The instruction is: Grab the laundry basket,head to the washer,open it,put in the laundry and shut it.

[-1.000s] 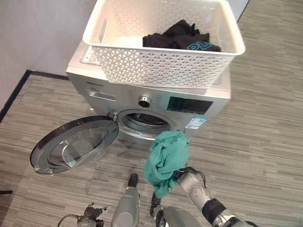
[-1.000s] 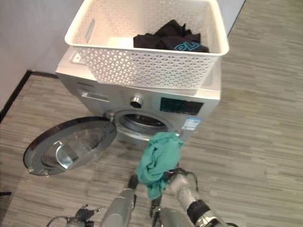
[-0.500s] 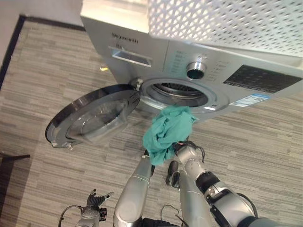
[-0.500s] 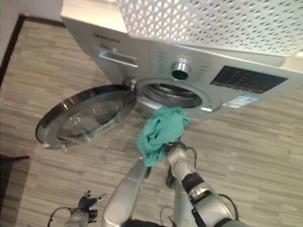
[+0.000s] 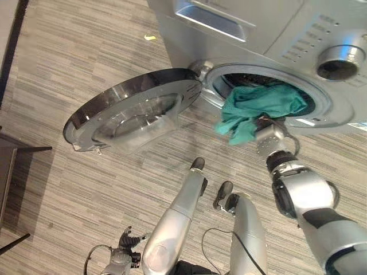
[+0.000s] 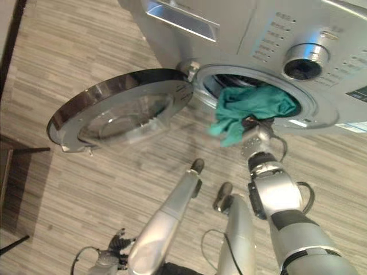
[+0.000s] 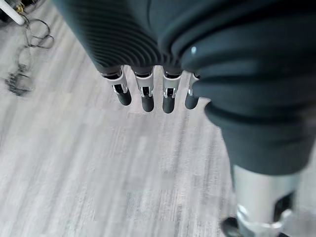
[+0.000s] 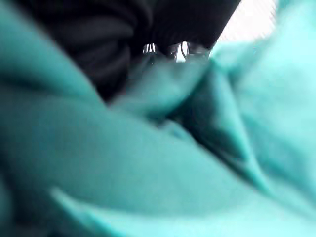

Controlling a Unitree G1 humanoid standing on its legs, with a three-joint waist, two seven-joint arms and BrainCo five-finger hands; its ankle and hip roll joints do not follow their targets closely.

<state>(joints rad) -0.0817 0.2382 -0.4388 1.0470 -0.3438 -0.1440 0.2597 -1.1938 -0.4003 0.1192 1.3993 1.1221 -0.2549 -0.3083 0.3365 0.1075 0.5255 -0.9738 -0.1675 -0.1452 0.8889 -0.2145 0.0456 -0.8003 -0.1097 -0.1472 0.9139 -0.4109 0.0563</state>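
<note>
The silver washer (image 5: 275, 34) stands with its round door (image 5: 132, 109) swung wide to the left. A teal cloth (image 5: 258, 106) lies bunched across the lower rim of the drum opening (image 5: 321, 100), part inside and part hanging out in front. My right hand (image 5: 269, 137) is just below that rim, shut on the cloth from underneath. The right wrist view is covered by teal cloth (image 8: 148, 173). My left hand (image 5: 125, 256) hangs low near the floor, well away from the washer, its fingers (image 7: 145, 96) straight and holding nothing.
The open door juts over the floor left of the drum. A round knob (image 5: 338, 60) and a detergent drawer (image 5: 215, 20) sit on the washer's front. A dark furniture leg (image 5: 11, 160) stands at the far left. A small yellow scrap (image 5: 149, 38) lies on the floor.
The camera has tipped down and closer, so the basket has left the picture. My right hand has carried the teal cloth down and forward into the drum opening.
</note>
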